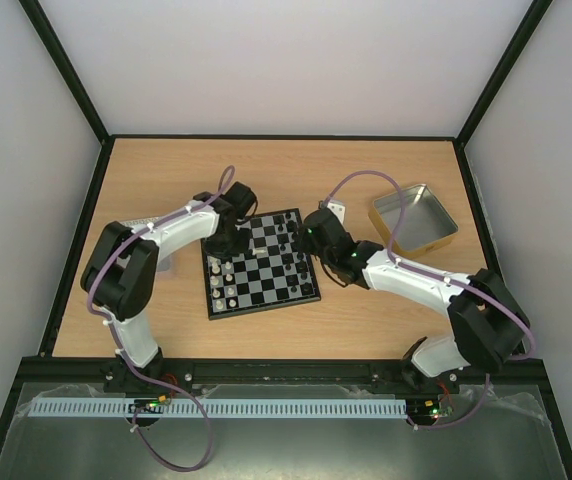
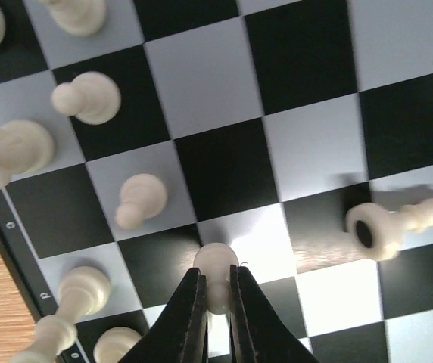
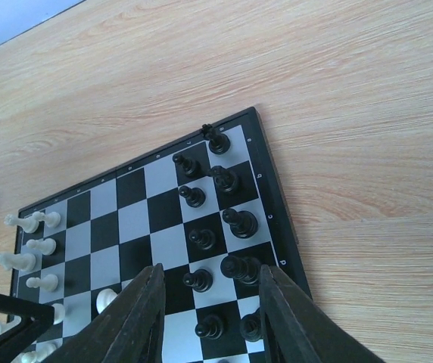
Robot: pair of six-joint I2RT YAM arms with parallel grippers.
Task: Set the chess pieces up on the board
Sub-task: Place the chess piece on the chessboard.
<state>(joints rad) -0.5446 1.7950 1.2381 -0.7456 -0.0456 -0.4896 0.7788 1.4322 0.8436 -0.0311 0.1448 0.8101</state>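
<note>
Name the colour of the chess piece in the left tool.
Cream-white chess piece, clearest in left wrist view.

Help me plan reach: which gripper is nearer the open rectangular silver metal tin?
Right. The right gripper is over the checked chessboard's edge facing the silver metal tin; the left gripper is over the board's opposite side, shut on a cream-white piece.

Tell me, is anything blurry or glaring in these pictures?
Left wrist: the tipped piece is smeared, and the board glares white beside the left claw pinching a pawn. Right wrist: board sharp, right claw soft. Top: even light, pieces tiny.
</note>
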